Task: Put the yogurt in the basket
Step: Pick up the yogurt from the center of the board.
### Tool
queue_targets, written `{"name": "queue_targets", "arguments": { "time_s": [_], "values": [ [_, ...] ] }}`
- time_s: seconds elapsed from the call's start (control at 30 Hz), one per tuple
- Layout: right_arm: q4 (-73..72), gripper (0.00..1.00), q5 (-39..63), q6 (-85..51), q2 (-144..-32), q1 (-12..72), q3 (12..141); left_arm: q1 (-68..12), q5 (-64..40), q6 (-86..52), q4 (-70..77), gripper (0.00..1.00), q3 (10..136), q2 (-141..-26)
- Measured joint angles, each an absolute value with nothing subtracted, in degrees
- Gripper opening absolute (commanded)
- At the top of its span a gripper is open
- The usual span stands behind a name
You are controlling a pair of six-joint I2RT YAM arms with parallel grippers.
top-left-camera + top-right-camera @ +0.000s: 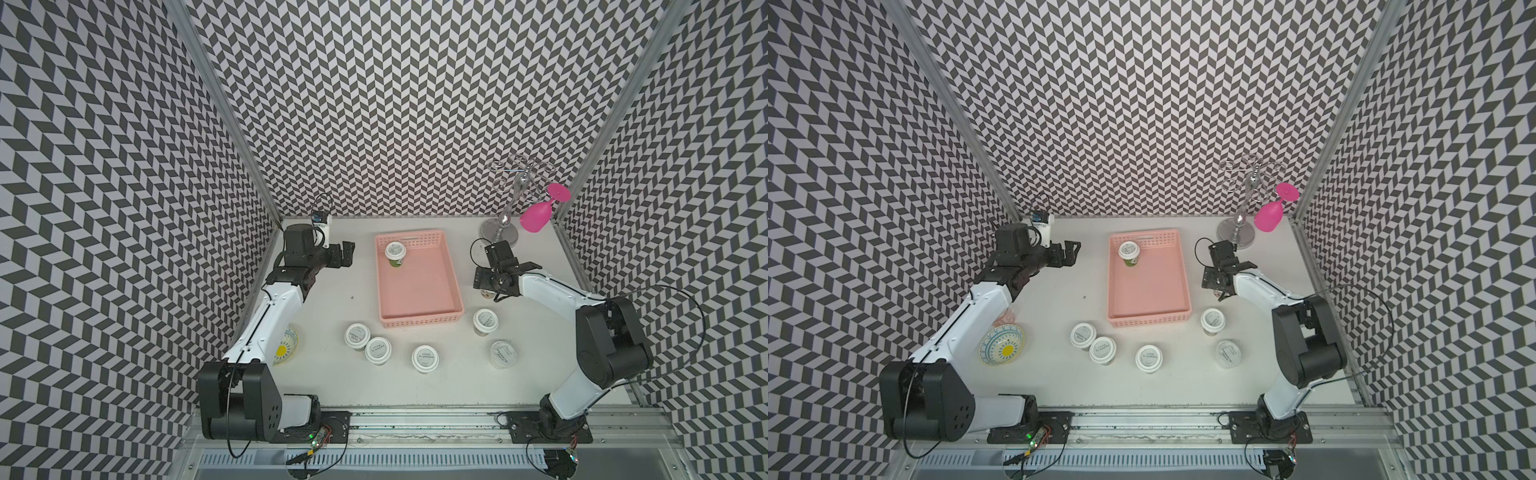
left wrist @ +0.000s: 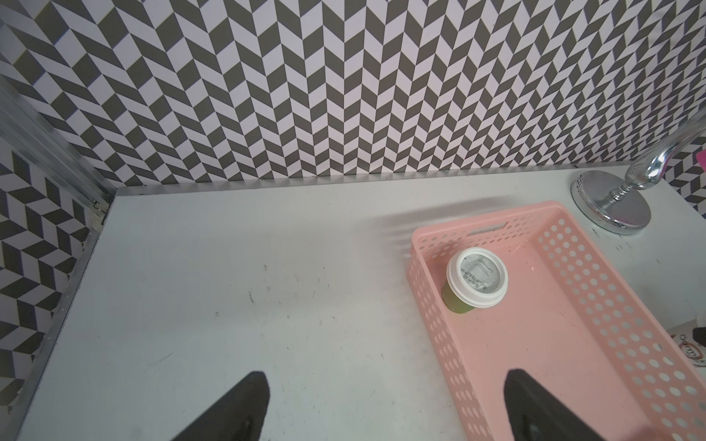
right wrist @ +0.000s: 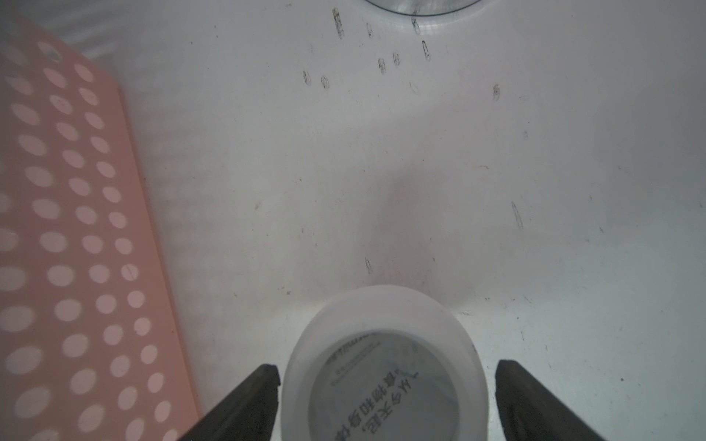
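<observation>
basket (image 1: 422, 322) sits mid-surface (image 1: 332, 386), long axis running away from the arm bases.

Yogurt: seven tubs, all upright.
- green-sided tub (image 1: 395, 251) is inside the basket, in the far corner on the left-arm side. It's also clear in the left wrist view (image 2: 477, 277).
- white-lidded tub (image 3: 386, 385) stands on the surface just beside the basket's long wall on the right-arm side. In a top view only a brownish sliver (image 1: 485, 294) of it shows under the arm.
- Five are outside, past the basket's near end. A touching pair (image 1: 357, 336) (image 1: 377, 350) is off the left-arm corner. A single tub (image 1: 425, 358) stands near the middle. Off the right-arm corner is another tub (image 1: 485, 320), with the translucent tub (image 1: 503, 354) beyond it.

right gripper (image 3: 387, 369): pointing down with its jaws apart, straddling the white-lidded tub. One finger (image 3: 259, 397) is at or near the lid rim. Bare surface shows between the lid and the other finger, so it isn't clamped.

left gripper (image 2: 387, 376): jaws wide with nothing between them. It's above the surface beside the basket's far end on the left-arm side, and aimed toward the back wall.

chrome stand (image 1: 500, 232) with a hanging pink glass (image 1: 536, 218) is past the basket's far corner on the right-arm side.
</observation>
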State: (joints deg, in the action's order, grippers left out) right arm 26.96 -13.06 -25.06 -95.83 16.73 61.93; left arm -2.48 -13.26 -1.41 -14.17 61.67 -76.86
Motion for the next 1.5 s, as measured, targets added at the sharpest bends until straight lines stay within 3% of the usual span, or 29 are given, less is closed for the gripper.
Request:
{"name": "queue_targets", "arguments": {
  "time_s": [0.6, 1.1, 1.5],
  "values": [
    [27.0, 0.77, -13.0, -24.8, -95.8, 16.7, 61.9, -2.1, -13.8, -2.1, -14.2, 1.0, 61.6, -76.9],
    [29.3, 0.78, -13.1, -24.6, -95.7, 16.8, 64.4, -1.7, -14.3, -2.5, -14.2, 1.0, 61.6, -76.9],
    [34.4, 0.78, -13.7, -24.5, -94.1, 20.8, 74.9, -1.5, -14.7, -2.6, -14.1, 1.0, 61.6, -76.9]
  ]
}}
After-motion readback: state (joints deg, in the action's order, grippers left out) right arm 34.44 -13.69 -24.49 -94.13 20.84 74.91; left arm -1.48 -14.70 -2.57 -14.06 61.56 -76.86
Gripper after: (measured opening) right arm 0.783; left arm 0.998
